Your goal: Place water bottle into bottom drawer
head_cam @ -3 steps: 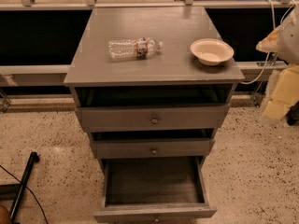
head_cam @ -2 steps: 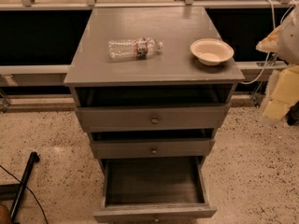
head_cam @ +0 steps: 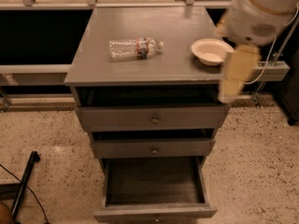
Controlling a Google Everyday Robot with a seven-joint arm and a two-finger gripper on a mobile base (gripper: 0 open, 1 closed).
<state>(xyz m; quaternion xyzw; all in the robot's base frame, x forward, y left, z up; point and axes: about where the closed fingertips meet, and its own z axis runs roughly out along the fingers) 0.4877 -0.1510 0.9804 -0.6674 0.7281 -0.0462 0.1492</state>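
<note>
The water bottle (head_cam: 135,47) lies on its side on the grey cabinet top (head_cam: 140,17), cap pointing right. The bottom drawer (head_cam: 154,213) is pulled open at the foot of the cabinet, and nothing shows inside it. My arm comes in from the upper right as a white joint with a cream part hanging below. The gripper (head_cam: 230,93) is at its lower end, high above the cabinet's right edge. It is to the right of the bottle and apart from it.
A cream round bowl (head_cam: 211,51) stands at the right of the cabinet top, next to my arm. The top drawer (head_cam: 154,118) and middle drawer (head_cam: 154,149) are slightly open. A black pole (head_cam: 25,181) lies on the speckled floor at left. A railing runs behind.
My arm has swung left from the right edge, and now stands over the cabinet's right side by the bowl. The bottle, bowl and drawers have not moved.
</note>
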